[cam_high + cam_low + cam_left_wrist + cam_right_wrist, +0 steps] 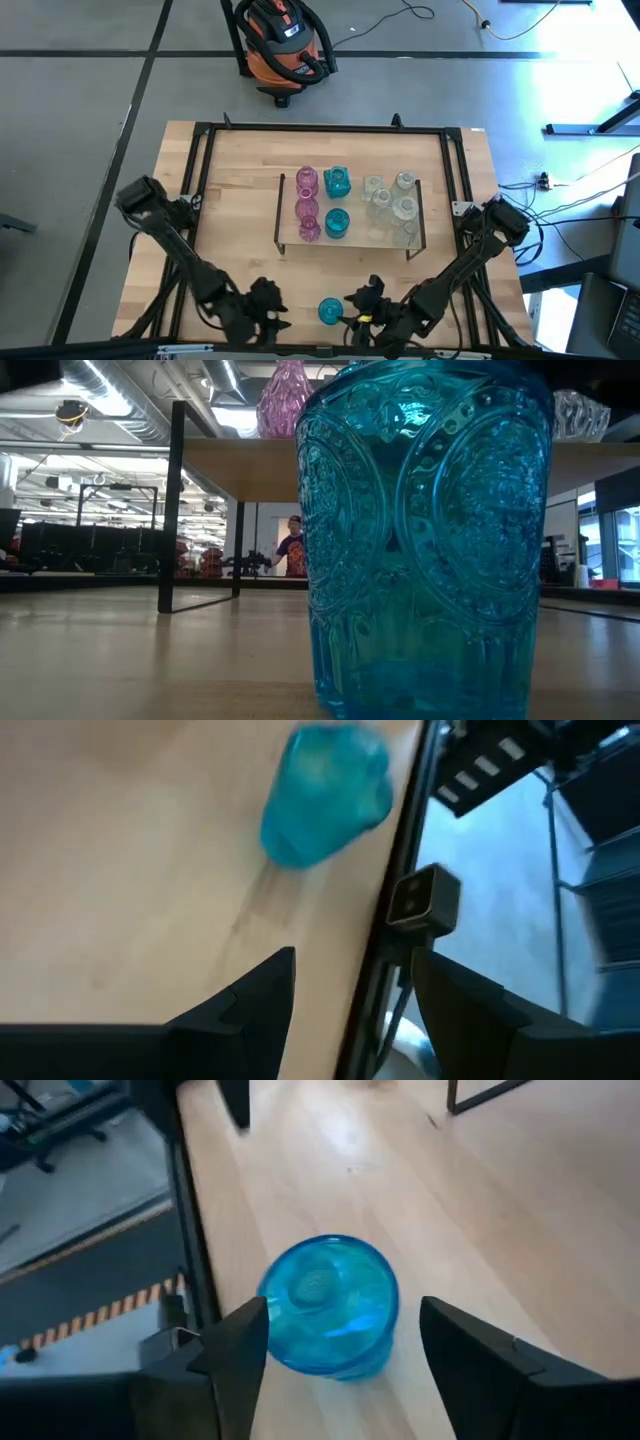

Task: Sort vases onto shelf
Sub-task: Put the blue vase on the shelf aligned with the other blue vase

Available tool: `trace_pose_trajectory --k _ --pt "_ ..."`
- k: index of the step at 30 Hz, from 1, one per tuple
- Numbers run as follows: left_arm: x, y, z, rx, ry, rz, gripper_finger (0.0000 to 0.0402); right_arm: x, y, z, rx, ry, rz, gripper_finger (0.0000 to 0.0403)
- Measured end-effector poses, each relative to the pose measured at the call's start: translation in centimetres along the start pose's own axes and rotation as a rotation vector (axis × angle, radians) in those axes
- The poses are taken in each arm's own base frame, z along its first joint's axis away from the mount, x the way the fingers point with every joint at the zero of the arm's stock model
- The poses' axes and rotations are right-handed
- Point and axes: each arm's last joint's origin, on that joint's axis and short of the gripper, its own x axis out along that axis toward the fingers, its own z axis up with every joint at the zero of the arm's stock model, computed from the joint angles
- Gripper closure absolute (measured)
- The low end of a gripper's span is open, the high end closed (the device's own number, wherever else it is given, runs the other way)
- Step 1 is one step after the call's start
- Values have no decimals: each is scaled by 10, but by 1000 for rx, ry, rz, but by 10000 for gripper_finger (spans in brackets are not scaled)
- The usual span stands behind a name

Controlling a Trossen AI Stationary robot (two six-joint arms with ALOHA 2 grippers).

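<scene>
A: Any readable text or brand?

B: None I can read. The orange-and-black shop vacuum (283, 45) on the floor beyond the shelf has a label, too small to make out.

A: Task item?

B: 1 blue vase (330, 311) stands upright on the tabletop (230, 220), well in front of the shelf (352, 238), near the table's front edge. Translucent teal-blue glass, embossed with round medallion patterns, vertical ribs near the base, open mouth seen from above (330, 1305). In the low view it fills most of the frame (425, 540).

A: Shelf contents?

B: 3 pink vases (307, 205) in a column at the shelf's left end, 2 blue ones (337, 203) beside them, a cluster of clear ones (392, 208) at its right end. Exact clear count hard to tell.

A: Right gripper?

B: Right gripper (340, 1370) sits low, just right of the lone blue vase. Fingers part open, 1 on each side of the vase, gaps visible, not gripping.

A: Left?

B: Left gripper (350, 1000) is just left of that vase, near the front edge. Fingers apart, holding nothing; the vase shows blurred ahead of it (325, 795).

A: Anything else?

B: A person (292, 550) stands far back in the room, seen under the shelf.
</scene>
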Motion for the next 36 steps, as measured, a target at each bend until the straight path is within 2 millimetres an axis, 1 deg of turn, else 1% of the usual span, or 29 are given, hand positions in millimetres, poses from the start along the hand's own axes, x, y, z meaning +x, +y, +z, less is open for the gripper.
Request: trace_pose_trajectory --k 4,7,14,19,28,30,32,36 --pt "28 5 -12 -105 72 -7 206 13 -5 -1 -49 23 -20 162" --pt "37 4 -16 -138 75 -32 206 23 -5 2 -66 18 9 161" --pt "39 0 -13 -162 29 -65 206 40 -6 11 -138 31 79 161" --pt "40 1 -12 -158 14 -62 206 46 -2 13 -160 5 137 161" --pt "46 6 -1 -169 -23 -35 206 66 -1 5 -127 -54 143 164" --pt "46 7 0 -170 -25 -33 206 69 -1 4 -121 -75 136 174" --pt "46 7 0 -169 -25 -33 206 71 -2 4 -130 -86 128 193" --pt "46 6 -1 -154 -14 -38 206 78 -4 3 -137 -84 129 246"
